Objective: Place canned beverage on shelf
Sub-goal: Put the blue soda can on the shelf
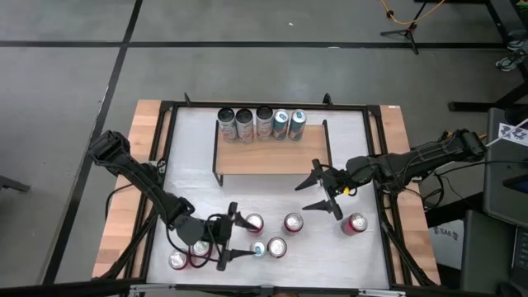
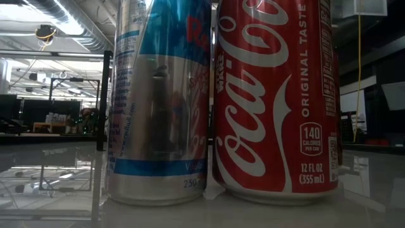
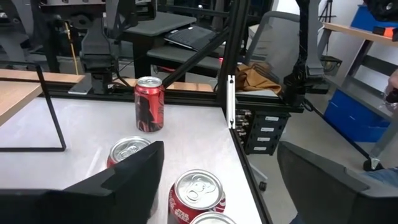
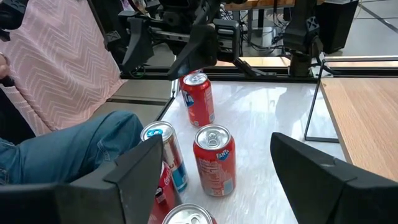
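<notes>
The shelf [image 1: 272, 157] stands at the far middle of the table, with several cans [image 1: 262, 124] lined up along its far edge. More cans stand near the front: red ones [image 1: 293, 223] [image 1: 355, 223] [image 1: 254, 223] and a slim blue one [image 1: 258, 249]. My left gripper [image 1: 246, 239] is open at the near left, level, with a red can top [image 3: 198, 193] between its fingers but apart from them. My right gripper [image 1: 304, 196] is open just off the shelf's near right corner, with a red Fanta can [image 4: 214, 158] and a blue can [image 4: 165, 155] ahead of it.
Two cans, one silver and blue [image 2: 158, 101] and one red Coca-Cola [image 2: 275, 95], fill the low view. Two more cans [image 1: 200, 252] [image 1: 177, 261] stand beneath my left arm. A black frame [image 1: 379, 165] rims the table. A person's legs [image 4: 74, 149] are at the near side.
</notes>
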